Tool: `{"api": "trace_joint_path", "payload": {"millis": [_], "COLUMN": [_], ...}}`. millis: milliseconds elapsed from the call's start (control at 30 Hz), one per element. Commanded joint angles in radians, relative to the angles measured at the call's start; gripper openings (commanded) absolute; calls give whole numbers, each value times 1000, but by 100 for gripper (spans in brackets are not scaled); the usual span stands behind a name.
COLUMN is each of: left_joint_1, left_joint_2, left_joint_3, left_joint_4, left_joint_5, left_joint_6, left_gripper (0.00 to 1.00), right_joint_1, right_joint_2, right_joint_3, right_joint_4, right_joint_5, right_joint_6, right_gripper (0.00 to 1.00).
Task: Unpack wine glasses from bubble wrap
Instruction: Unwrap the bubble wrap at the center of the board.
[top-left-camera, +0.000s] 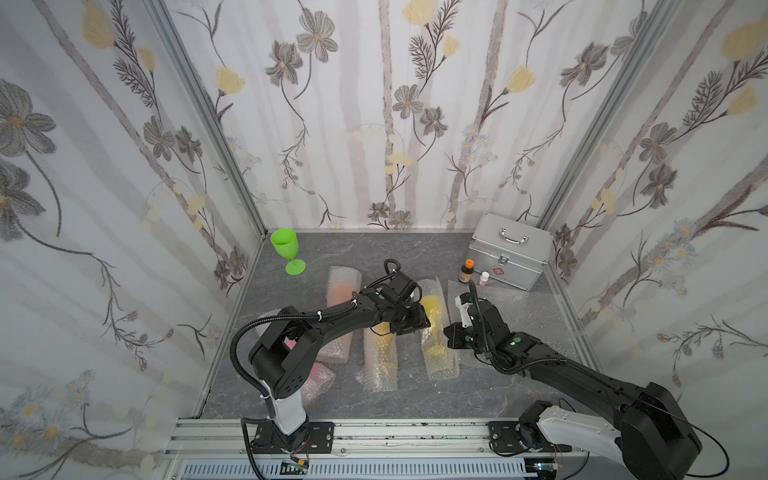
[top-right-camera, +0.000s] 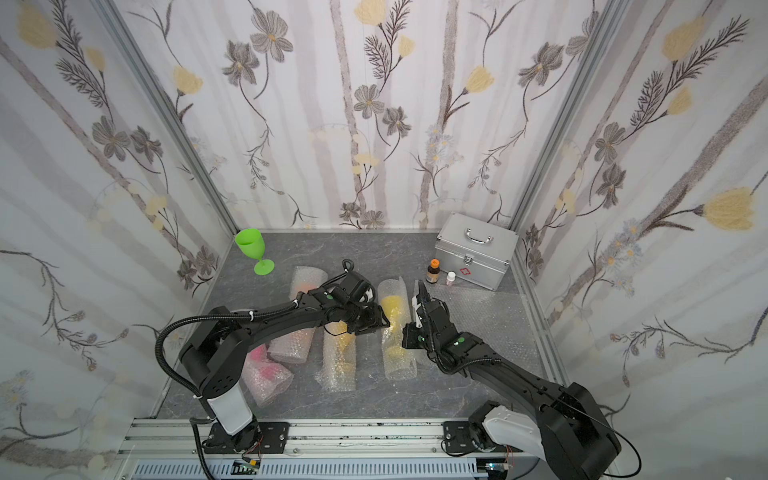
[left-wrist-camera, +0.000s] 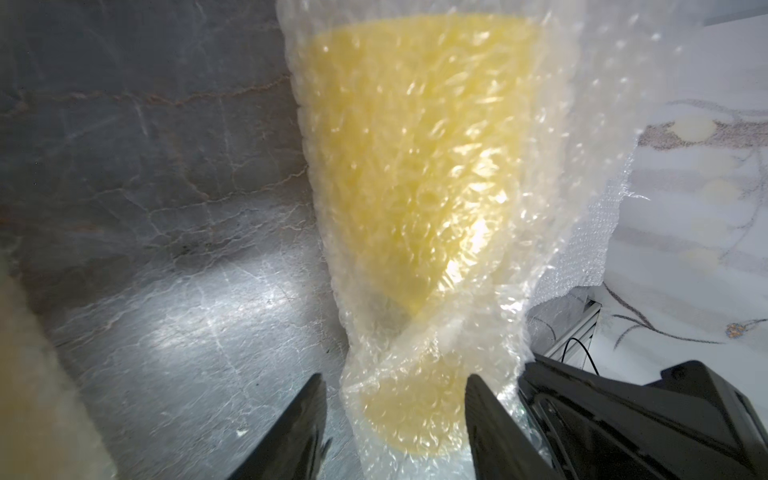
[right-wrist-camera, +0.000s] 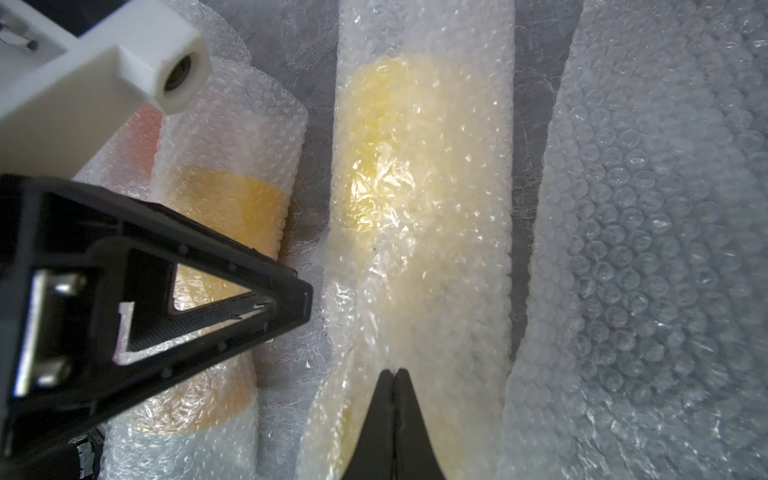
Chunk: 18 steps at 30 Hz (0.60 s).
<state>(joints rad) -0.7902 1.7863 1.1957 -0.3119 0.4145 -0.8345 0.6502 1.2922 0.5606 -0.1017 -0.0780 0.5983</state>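
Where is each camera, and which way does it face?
Top views: overhead at the bases, looking down on the table; left arm, right arm show.
Left wrist: on its arm, facing the wrapped yellow glass; open left jaws flank its foot.
Right wrist: on its arm, over the same glass; shut right jaws pinch the bubble wrap.
Shared: both wrists see that glass.

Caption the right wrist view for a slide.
Right gripper shut, pinching the bubble wrap rolled around a yellow wine glass.

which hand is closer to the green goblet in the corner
Left. The left hand straddles the wrapped yellow goblet on the side toward the lime green goblet; the right hand pinches its bubble wrap from the opposite side, farther off.
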Motion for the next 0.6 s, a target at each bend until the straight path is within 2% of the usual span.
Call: {"api": "trace_joint_path", "payload": {"millis": [0, 167, 433, 567], "left_joint_1": [-11, -20, -24, -24], "left_joint_2": [21, 52, 78, 82], "left_joint_3": [12, 20, 34, 37], "left_joint_4": [27, 39, 45, 45], "left_joint_5": [-3, -14, -31, -31], "left_joint_6": [-11, -12, -9, -6], "left_gripper": [55, 54, 43, 29], "right_joint_1": [-2, -3, -3, 0], "right_joint_2": [-4, 2, 15, 23], "right_joint_3": [-6, -3, 9, 15], "right_joint_4": [59, 60, 55, 53], "right_joint_5": [-23, -22, -24, -20], "right_joint_6": [15, 13, 9, 5], "right_gripper": [6, 7, 8, 9]}}
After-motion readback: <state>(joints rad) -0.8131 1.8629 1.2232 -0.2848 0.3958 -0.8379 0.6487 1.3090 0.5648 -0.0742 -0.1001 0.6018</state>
